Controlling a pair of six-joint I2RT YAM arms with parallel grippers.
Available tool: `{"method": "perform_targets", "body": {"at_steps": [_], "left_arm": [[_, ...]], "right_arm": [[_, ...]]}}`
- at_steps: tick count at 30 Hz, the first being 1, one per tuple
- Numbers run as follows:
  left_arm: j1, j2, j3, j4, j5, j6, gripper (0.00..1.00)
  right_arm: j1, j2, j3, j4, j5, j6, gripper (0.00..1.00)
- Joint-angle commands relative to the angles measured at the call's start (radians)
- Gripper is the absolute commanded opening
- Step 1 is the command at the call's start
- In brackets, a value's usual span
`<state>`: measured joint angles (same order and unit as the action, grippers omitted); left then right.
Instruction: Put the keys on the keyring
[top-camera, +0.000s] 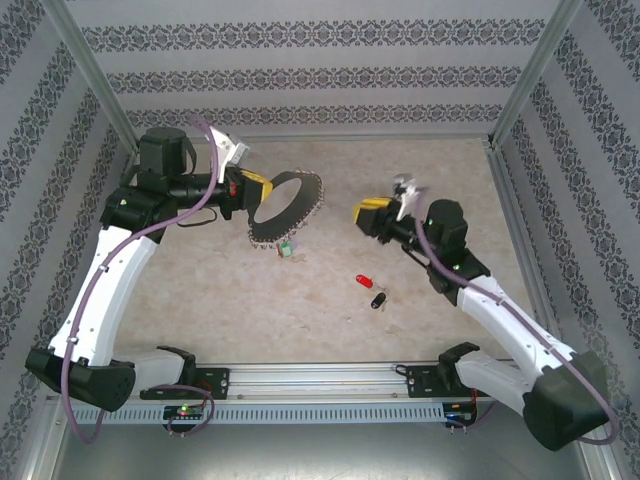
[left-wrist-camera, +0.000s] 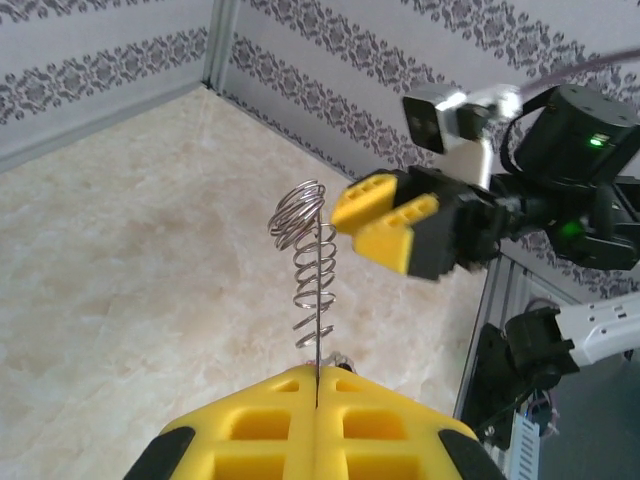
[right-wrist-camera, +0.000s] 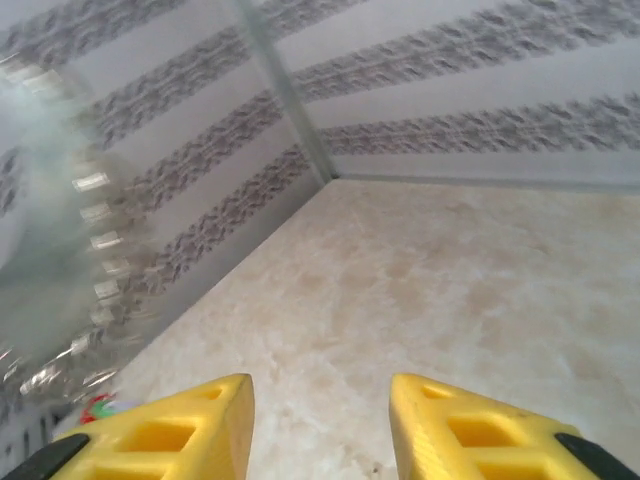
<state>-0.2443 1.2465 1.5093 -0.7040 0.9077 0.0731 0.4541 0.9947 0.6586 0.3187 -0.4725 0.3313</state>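
In the top view, the rail that carries both arm bases runs along the bottom of the frame. Above it, right of centre on the pale marbled surface, lie the two keys. The black key is nearer and the red key is just beyond it, up and to the left. They sit close together and nothing holds them.

Farther up, left of centre, a small green piece sits by the lower edge of the keyring. I cannot tell whether it is attached. The keyring is a large loop with a bumpy edge, raised in the upper middle of the frame and well apart from the keys.

The left end effector pinches the keyring at its left side. In the left wrist view its yellow fingers are pressed together at the bottom of the frame. The keyring rises edge-on from between them as a thin wire with a coil around it.

The right end effector hovers right of the keyring, facing it. In its own wrist view the right end effector is spread with nothing between the fingers. The keyring is a blur at that frame's left edge.

A patterned wall closes the back.
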Motion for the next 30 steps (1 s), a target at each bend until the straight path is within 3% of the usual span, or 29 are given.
{"method": "perform_targets", "body": {"at_steps": [1, 5, 11, 22, 30], "left_arm": [[-0.028, -0.008, 0.021, -0.021, 0.013, 0.092, 0.00], [-0.047, -0.004, 0.033, -0.036, 0.027, 0.152, 0.00], [-0.065, -0.019, 0.023, -0.018, 0.045, 0.214, 0.00], [-0.069, -0.025, 0.018, -0.020, 0.041, 0.225, 0.00], [-0.070, -0.041, 0.002, 0.005, 0.031, 0.203, 0.00]], "right_arm": [[0.146, -0.053, -0.077, 0.070, 0.132, -0.428, 0.37], [0.277, -0.054, -0.099, 0.081, 0.185, -0.609, 0.30], [0.422, 0.012, -0.110, 0.194, 0.334, -0.742, 0.22], [0.475, 0.150, -0.071, 0.324, 0.408, -0.815, 0.19], [0.477, 0.185, -0.042, 0.320, 0.320, -0.772, 0.14]]}}
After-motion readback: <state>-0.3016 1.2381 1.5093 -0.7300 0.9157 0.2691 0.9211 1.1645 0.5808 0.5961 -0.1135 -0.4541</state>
